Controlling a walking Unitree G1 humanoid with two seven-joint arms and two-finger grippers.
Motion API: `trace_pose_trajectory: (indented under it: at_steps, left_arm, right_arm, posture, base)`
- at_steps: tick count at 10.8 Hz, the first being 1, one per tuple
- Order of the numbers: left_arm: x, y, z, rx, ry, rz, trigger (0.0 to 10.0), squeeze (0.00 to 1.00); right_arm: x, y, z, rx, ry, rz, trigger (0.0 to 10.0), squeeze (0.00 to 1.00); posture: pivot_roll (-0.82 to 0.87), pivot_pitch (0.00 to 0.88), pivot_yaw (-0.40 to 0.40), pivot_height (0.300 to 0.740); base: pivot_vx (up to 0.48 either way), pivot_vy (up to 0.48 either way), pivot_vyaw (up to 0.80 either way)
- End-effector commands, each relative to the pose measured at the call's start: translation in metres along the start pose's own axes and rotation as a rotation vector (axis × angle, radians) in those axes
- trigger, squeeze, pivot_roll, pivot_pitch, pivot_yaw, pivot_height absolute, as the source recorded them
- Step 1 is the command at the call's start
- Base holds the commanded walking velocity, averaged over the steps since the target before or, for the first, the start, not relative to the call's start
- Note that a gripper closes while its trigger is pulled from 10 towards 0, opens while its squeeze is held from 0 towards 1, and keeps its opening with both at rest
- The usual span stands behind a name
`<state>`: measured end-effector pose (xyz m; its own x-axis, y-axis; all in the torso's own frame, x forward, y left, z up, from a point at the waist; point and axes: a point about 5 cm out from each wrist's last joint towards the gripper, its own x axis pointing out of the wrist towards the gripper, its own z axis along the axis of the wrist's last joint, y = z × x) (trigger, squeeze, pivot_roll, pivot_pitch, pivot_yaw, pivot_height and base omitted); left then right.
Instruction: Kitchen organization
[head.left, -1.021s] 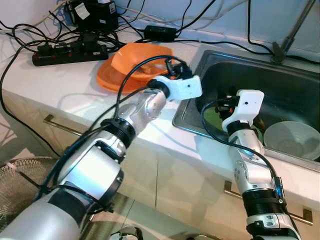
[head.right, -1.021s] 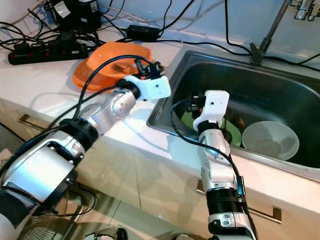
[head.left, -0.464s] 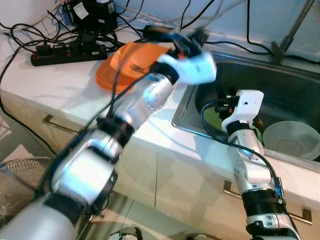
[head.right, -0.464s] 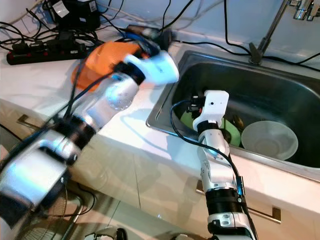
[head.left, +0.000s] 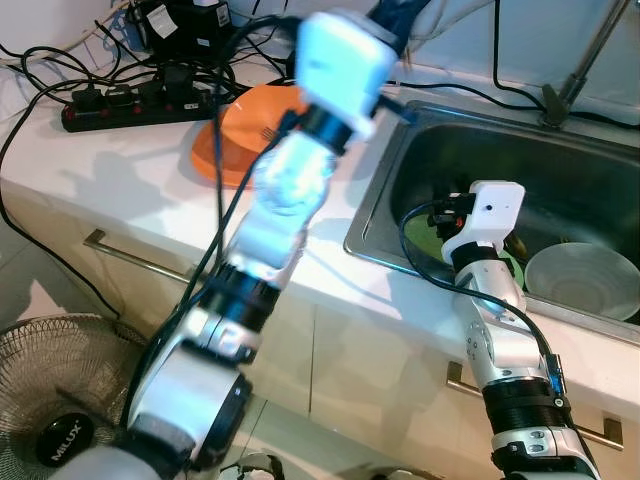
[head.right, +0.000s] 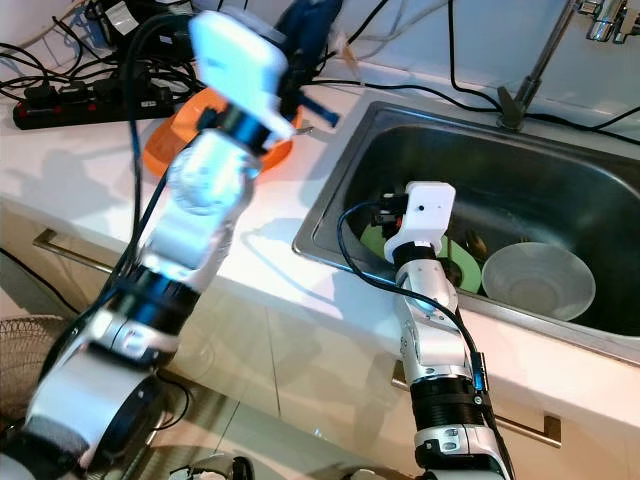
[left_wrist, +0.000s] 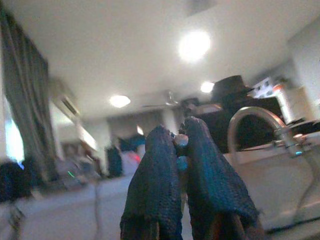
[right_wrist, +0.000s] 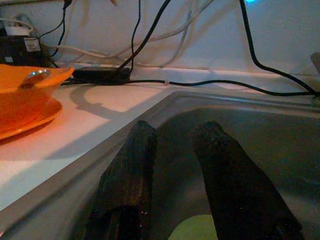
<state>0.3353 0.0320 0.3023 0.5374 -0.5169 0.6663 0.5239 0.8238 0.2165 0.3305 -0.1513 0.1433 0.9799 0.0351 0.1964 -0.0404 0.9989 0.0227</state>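
Note:
My left arm is raised high over the counter, and its gripper (left_wrist: 179, 134) points up and away, blurred in the eye views (head.right: 312, 22). Its fingers (left_wrist: 155, 180) are pressed together with something thin between them. An orange bowl (head.left: 250, 120) with a fork in it sits on an orange plate beside the sink (head.left: 372, 235). My right gripper (right_wrist: 175, 170) hangs open over the sink, well above a green plate (head.right: 375, 240). A white bowl (head.left: 585, 278) lies in the sink to its right.
A black power strip (head.left: 130, 105) and tangled cables run along the back of the counter. The faucet (head.left: 578, 65) rises behind the sink. A floor fan (head.left: 55, 405) stands low on the left, below the cabinet fronts with bar handles (head.left: 130, 258).
My left arm swung up from just over the orange bowl to high above the back of the counter. The right arm stayed over the sink.

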Motion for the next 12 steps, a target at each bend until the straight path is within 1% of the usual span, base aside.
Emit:
trace_pose_trajectory:
  at_steps: [1,2,3,5,6,7,9,10,12]
  left_arm:
    - [-0.003,-0.001,-0.001,-0.102,0.025,-0.028,10.0,0.0]
    - [-0.019,0.003,-0.01,-0.232,0.075,-0.02,10.0,0.0]
    - [-0.033,0.008,-0.015,-0.304,0.112,0.01,10.0,0.0]
    - [-0.039,0.009,-0.019,-0.359,0.143,0.029,10.0,0.0]
    - [-0.044,0.01,-0.018,-0.377,0.155,0.031,10.0,0.0]
    - [-0.044,0.01,-0.016,-0.387,0.155,0.025,10.0,0.0]
    - [-0.042,0.008,-0.014,-0.416,0.167,0.018,10.0,0.0]
    - [-0.043,0.006,-0.015,-0.432,0.178,0.017,10.0,0.0]
    - [-0.044,0.006,-0.017,-0.456,0.197,0.012,10.0,0.0]
  right_arm:
    - [-0.003,0.0,-0.01,-0.007,0.033,-0.007,10.0,0.0]
    - [-0.002,-0.002,-0.008,-0.035,0.024,-0.004,10.0,0.3]
    - [-0.001,-0.005,-0.005,-0.078,0.012,0.0,10.0,1.0]
    - [0.001,-0.008,-0.001,-0.101,-0.005,0.01,10.0,1.0]
    - [0.002,-0.007,0.002,-0.123,-0.023,0.03,10.0,1.0]
    - [0.003,-0.005,0.003,-0.111,-0.031,0.042,10.0,1.0]
    - [0.002,-0.004,0.006,-0.118,-0.042,0.038,10.0,1.0]
    - [0.002,-0.004,0.007,-0.12,-0.048,0.039,10.0,0.0]
    - [0.003,0.002,0.011,-0.104,-0.067,0.057,10.0,0.0]
  posture:
    - [0.05,0.017,0.01,0.74]
    - [0.05,0.011,0.009,0.74]
    - [0.05,0.008,0.008,0.74]
    - [0.06,0.005,0.007,0.74]
    - [0.06,0.005,0.008,0.74]
    - [0.05,0.008,0.012,0.74]
    - [0.04,0.02,0.015,0.74]
    - [0.04,0.03,0.018,0.74]
    - [0.04,0.036,0.019,0.74]
  base:
    - [0.0,0.0,0.0]
    - [0.0,0.0,0.0]
    - [0.0,0.0,0.0]
    - [0.0,0.0,0.0]
    - [0.0,0.0,0.0]
    - [0.0,0.0,0.0]
    - [0.0,0.0,0.0]
    - [0.0,0.0,0.0]
    - [0.0,0.0,0.0]
